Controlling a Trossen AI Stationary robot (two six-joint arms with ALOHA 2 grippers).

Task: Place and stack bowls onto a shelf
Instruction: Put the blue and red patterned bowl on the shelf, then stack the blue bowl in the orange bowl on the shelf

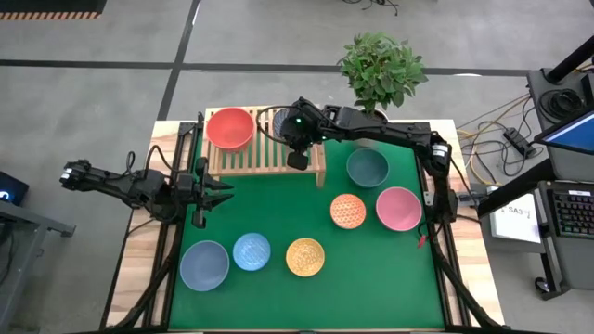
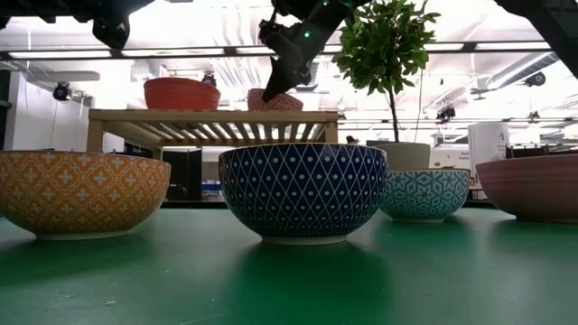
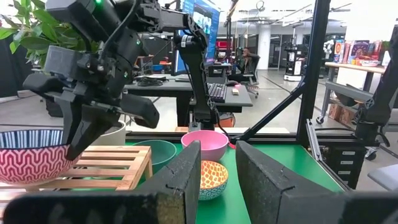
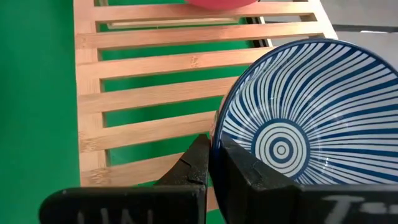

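The light-wood shelf (image 1: 264, 158) stands at the table's far edge with a plain red bowl (image 1: 229, 128) on its left half. My right gripper (image 1: 290, 130) is over the right half, shut on a bowl with a blue-striped inside (image 4: 298, 137) and a red-and-white patterned outside (image 3: 31, 165). My left gripper (image 1: 212, 195) is nearly shut and empty, in front of the shelf's left end. On the green mat lie teal (image 1: 368, 167), pink (image 1: 399, 208), orange (image 1: 348, 211), yellow (image 1: 305, 256), light blue (image 1: 251, 250) and grey-blue (image 1: 204, 265) bowls. My right gripper pinches the striped bowl's rim (image 4: 217, 134), one finger inside the bowl and one outside. The fingers (image 3: 78, 140) come from above, slanting down. The bowl stands upright with its base at the shelf's slatted top (image 2: 275, 110); whether it rests there, I cannot tell.
A potted plant (image 1: 380, 70) in a white pot stands to the right of the shelf's right end. The right arm (image 1: 390, 134) reaches across the far edge above the teal bowl. In the low view a dark blue patterned bowl (image 2: 302, 190) stands in front of the shelf.
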